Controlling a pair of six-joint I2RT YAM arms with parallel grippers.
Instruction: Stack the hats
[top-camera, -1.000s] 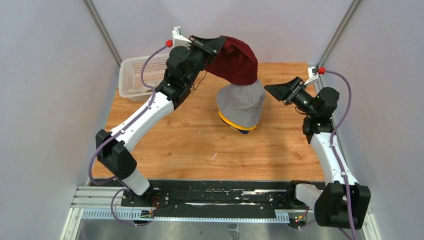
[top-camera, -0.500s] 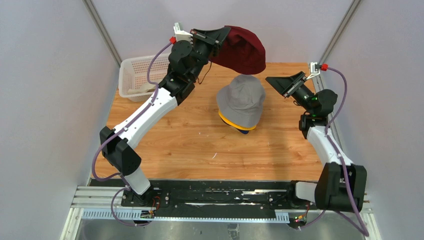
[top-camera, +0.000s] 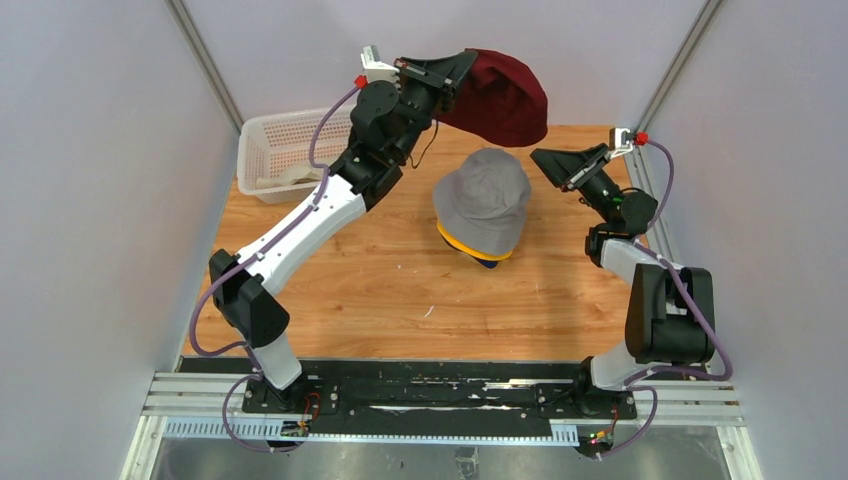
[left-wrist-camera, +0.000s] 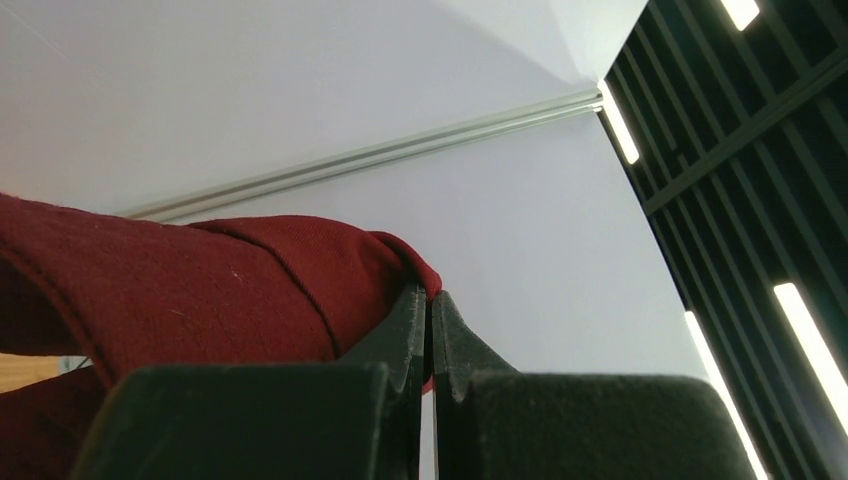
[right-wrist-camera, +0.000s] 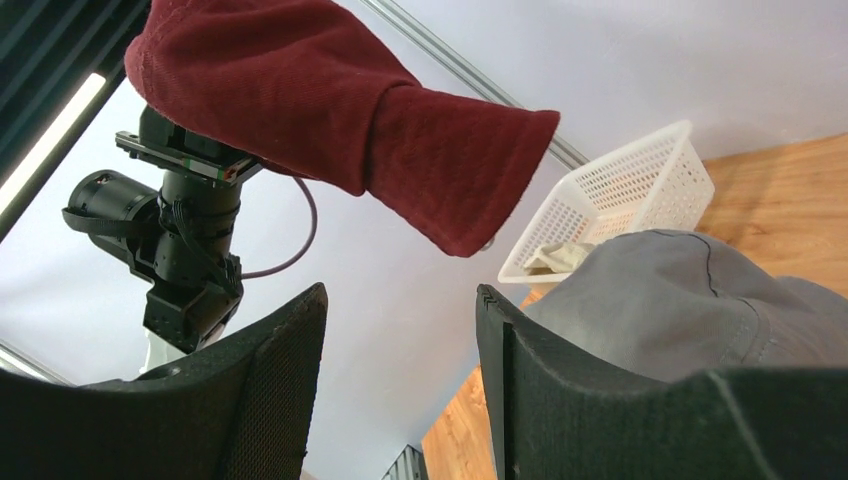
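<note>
A dark red hat (top-camera: 503, 98) hangs high in the air at the back, pinched by its brim in my shut left gripper (top-camera: 458, 68); the left wrist view shows the red cloth (left-wrist-camera: 200, 290) caught between the closed fingertips (left-wrist-camera: 430, 300). Below and a little nearer stands the stack: a grey hat (top-camera: 484, 200) on top, a yellow brim (top-camera: 462, 247) under it and a sliver of navy (top-camera: 486, 263) at the bottom. My right gripper (top-camera: 553, 165) hovers open just right of the grey hat (right-wrist-camera: 680, 310), with nothing between its fingers, below the red hat (right-wrist-camera: 320, 110).
A white perforated basket (top-camera: 283, 152) with something beige inside sits at the back left of the wooden table (top-camera: 400, 300); the right wrist view also shows the basket (right-wrist-camera: 620, 200). Grey walls close in on three sides. A black rail runs along the near edge.
The left arm has lifted the dark red hat up off the grey hat and carried it back and to the right. The right gripper has risen slightly and its jaws have narrowed a little.
</note>
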